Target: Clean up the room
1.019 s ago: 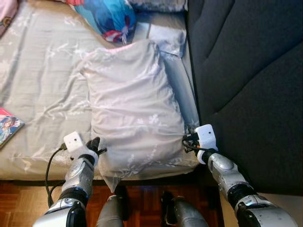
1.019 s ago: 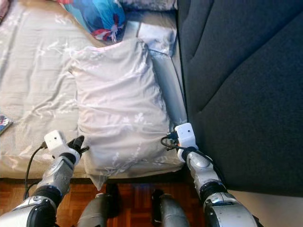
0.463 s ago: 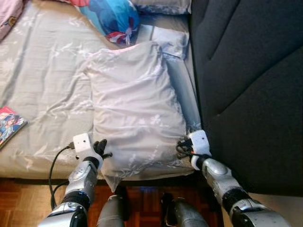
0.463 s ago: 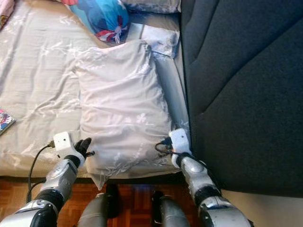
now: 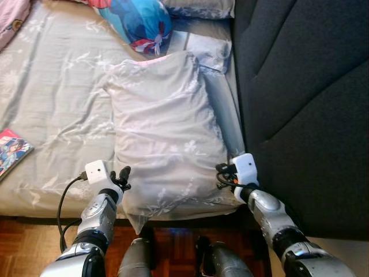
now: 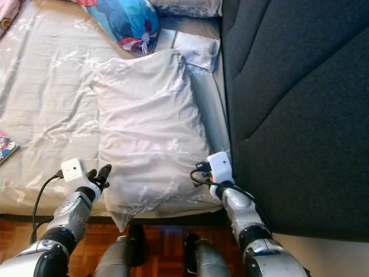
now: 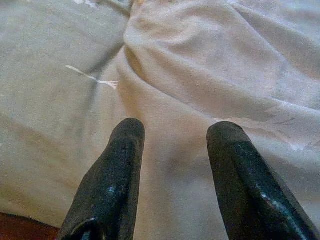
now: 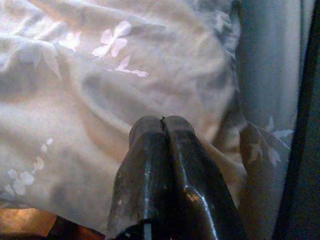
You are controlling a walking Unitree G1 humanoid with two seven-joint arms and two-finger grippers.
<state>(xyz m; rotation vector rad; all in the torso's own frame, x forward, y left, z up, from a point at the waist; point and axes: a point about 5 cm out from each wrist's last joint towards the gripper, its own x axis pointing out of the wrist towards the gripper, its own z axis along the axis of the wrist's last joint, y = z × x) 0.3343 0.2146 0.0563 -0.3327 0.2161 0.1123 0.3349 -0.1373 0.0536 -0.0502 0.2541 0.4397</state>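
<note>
With the grey floral pillow lying lengthwise at the bed's near edge beside the dark headboard, the left gripper, fingers spread at its near-left corner, should pinch fabric, while the right gripper, fingers pressed together, apparently empty, should reopen first.

Soft daylight, head views sharp, wrist views slightly blurred.

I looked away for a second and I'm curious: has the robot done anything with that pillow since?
Hardly. The right gripper, jaws shut, dipped toward the pillow's near corner and came back. The left gripper, jaws open, shifted slightly beside the other corner. The pillow, blue cushion and magazine stayed put.
</note>
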